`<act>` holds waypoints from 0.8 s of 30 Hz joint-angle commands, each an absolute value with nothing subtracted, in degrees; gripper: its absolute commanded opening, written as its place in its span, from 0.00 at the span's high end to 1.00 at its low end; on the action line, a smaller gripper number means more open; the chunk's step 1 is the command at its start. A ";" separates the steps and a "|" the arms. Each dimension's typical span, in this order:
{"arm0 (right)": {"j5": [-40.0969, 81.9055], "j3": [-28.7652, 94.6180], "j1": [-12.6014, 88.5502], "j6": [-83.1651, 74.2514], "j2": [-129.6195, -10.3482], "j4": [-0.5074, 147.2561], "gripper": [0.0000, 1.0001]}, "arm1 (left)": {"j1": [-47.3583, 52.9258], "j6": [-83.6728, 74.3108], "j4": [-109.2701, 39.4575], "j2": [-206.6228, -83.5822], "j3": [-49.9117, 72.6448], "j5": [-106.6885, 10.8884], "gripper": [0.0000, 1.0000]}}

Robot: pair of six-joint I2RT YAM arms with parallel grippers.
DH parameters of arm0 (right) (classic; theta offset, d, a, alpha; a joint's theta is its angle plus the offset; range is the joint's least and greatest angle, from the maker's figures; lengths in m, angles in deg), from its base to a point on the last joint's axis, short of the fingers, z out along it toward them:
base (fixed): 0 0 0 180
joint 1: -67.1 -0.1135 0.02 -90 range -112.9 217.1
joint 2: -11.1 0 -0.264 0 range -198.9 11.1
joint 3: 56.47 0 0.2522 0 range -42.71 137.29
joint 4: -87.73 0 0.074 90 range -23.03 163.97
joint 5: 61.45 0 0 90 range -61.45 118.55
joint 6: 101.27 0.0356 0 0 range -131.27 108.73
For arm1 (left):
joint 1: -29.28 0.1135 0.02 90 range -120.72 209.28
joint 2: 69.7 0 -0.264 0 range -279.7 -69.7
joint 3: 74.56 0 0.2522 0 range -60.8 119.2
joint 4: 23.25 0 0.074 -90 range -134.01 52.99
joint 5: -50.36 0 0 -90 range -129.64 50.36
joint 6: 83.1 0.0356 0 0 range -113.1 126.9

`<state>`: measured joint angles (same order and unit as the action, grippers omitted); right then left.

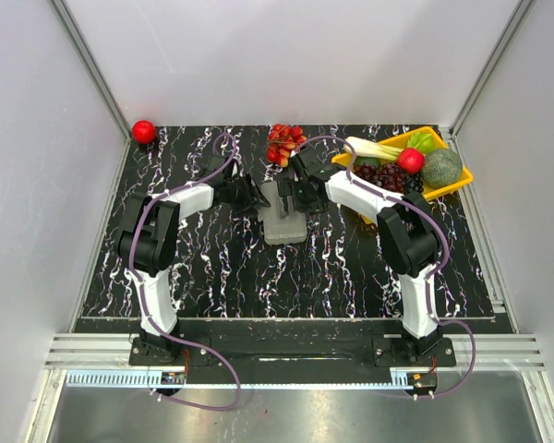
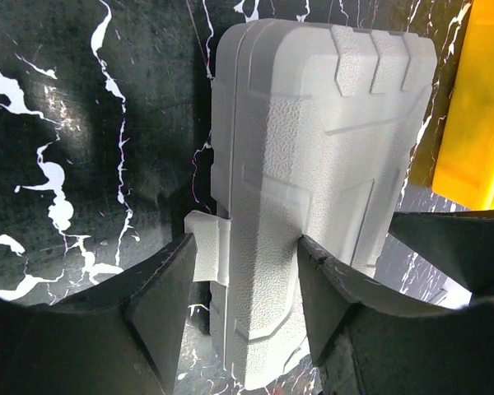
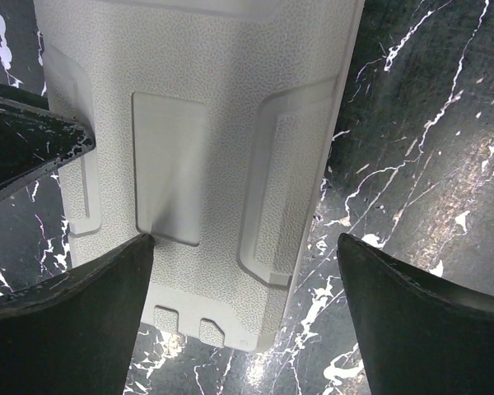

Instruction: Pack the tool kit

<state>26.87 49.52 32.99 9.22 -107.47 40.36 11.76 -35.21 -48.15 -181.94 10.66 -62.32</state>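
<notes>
Black, white-veined bench (image 1: 212, 268) is carrying the whole scene inside a white-walled cell. At its middle the left end effector (image 2: 245, 255) is at the tool kit's left edge, one finger at the side tab and the other on the lid of the grey case. I cannot tell whether it is clamping or only resting there. Facing it, the right end effector (image 3: 245, 239) is standing released and wide. One finger tip is touching the textured lid, and the other is hanging over bare bench just beside the case's edge.

The case is lying flat and closed, its long axis running from the far side toward the arm bases. Both end effectors are meeting near its middle, the left arm reaching in from the left and the right arm from the right, about equally near. A yellow tray (image 2: 477, 107) is sitting just beyond the case on the right. No red-handled tool is showing outside the case, so the packing is probably nearing its finish. Any remaining move is likely turning on that middle part and on a small tab jutting from the case's side.
</notes>
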 commanded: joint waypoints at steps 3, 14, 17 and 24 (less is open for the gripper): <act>25.82 48.79 33.26 10.35 -108.61 41.54 0.04 | 11.18 -34.40 -50.02 -183.33 8.98 -59.84 0.44; 21.08 46.94 33.18 12.98 -110.10 43.64 0.08 | 10.83 -43.97 -41.07 -185.27 3.98 -65.47 0.40; 19.15 45.54 33.18 14.91 -109.93 45.75 0.16 | 10.83 -46.09 -35.80 -185.80 2.39 -67.76 0.41; 16.16 45.36 33.35 16.33 -111.16 47.08 0.32 | 10.83 -51.36 -21.03 -186.50 -1.65 -72.24 0.47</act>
